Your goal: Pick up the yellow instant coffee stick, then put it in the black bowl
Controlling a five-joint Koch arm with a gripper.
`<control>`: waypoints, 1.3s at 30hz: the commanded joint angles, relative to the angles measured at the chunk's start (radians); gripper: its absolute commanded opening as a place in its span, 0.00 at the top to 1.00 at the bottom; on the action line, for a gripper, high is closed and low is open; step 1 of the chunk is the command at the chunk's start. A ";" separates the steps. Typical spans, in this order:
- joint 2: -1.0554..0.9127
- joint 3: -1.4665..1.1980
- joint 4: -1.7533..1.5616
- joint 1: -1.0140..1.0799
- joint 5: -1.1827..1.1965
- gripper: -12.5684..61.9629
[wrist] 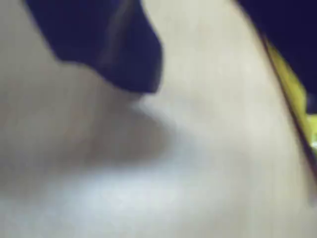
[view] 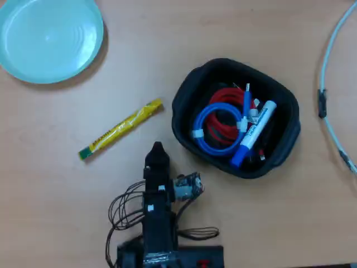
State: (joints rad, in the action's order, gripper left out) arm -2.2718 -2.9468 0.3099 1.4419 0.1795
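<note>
Overhead, the wooden worktop (view: 67,212) fills the frame. The black bowl (view: 184,120) sits right of centre, the yellow instant coffee stick (view: 120,129) lies diagonally left of it, untouched. The jaws (view: 157,148) hover just below; they are part open.

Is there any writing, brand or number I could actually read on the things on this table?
None can be read.
Long thin yellow coffee stick with a green end: small dark print, too small to read.
Blue-and-white marker pen in the deep black bowl: dark lettering on its barrel, too blurred to read.
Wrist view: blurred, no text.
</note>
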 commanded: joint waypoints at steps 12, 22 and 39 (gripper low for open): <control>-0.097 0.325 0.540 -0.144 -0.253 0.42; 0.120 0.531 0.637 -0.161 -0.290 0.42; 0.756 1.318 1.108 -0.187 -0.655 0.41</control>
State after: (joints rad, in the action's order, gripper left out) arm -1.5447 -1.7227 1.3698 1.2640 -0.4280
